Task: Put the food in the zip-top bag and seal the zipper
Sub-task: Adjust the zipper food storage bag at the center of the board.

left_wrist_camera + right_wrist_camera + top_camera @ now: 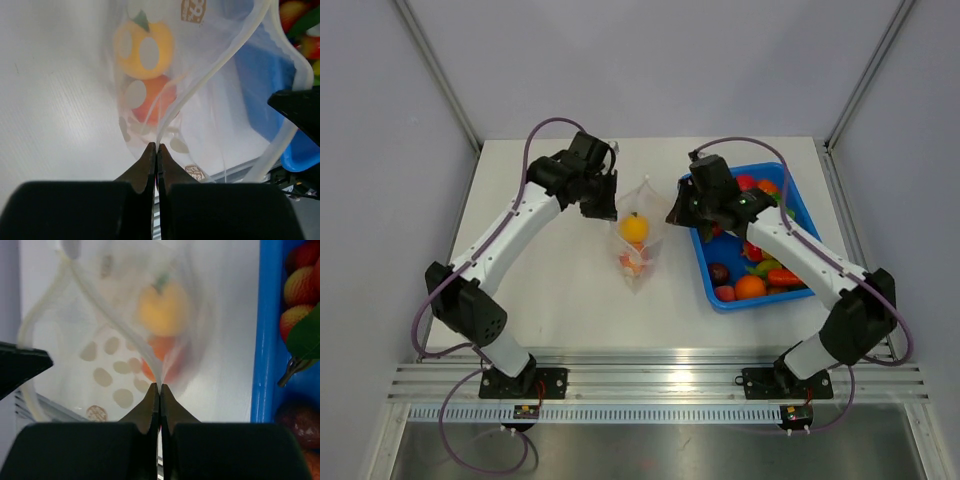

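Note:
The clear dotted zip-top bag (638,240) hangs between the two arms with its mouth upward. Inside it sit a yellow-orange fruit (634,228) and a red-orange piece (632,262). My left gripper (605,205) is shut on the bag's left mouth edge (157,146). On the right mouth edge, my right gripper (682,212) is also shut (159,386). The zipper strip (250,35) loops wide open between them. In the right wrist view the yellow fruit (162,310) shows through the bag's film (100,340).
A blue tray (705,270) at the right holds more food (750,286): red, orange, green and dark pieces. Its rim (267,330) stands close beside the right gripper. The arm bases and a rail run along the near edge.

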Motion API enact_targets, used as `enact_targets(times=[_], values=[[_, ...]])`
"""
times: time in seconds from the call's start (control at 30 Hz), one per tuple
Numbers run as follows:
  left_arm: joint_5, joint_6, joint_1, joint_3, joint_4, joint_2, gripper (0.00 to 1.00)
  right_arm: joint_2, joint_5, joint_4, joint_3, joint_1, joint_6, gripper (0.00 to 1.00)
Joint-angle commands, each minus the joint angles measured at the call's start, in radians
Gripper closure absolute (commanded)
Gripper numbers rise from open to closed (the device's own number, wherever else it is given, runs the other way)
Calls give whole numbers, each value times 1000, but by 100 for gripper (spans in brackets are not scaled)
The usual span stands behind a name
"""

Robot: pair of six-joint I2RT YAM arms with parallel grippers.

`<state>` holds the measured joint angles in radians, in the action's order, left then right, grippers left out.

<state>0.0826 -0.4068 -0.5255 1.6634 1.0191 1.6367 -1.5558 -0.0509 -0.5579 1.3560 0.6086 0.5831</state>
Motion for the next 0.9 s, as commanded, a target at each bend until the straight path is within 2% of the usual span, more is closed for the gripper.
enact_targets(times=[0.0, 0.23, 0.4, 0.6, 0.77, 0.83, 0.87], values=[[-1, 19, -2, 137, -1, -121, 100, 167, 22, 21, 118, 10, -25, 100], [28, 0, -4, 49, -51, -55, 100, 76, 11, 45, 20, 11, -14, 100], [6, 6, -2, 70, -37, -12, 100, -22, 17, 55, -26, 11, -8, 100], [-23, 23, -2, 72, -19, -3, 100, -35, 134, 24, -32, 3, -20, 100], [2, 11, -4, 41, -40, -11, 100, -27, 125, 27, -54, -6, -34, 100], [20, 2, -8, 33, -50, -9, 100, 0, 120, 44, -63, -6, -25, 96], [20, 0, -16, 33, -53, -6, 100, 11, 117, 49, -67, -7, -23, 84]])
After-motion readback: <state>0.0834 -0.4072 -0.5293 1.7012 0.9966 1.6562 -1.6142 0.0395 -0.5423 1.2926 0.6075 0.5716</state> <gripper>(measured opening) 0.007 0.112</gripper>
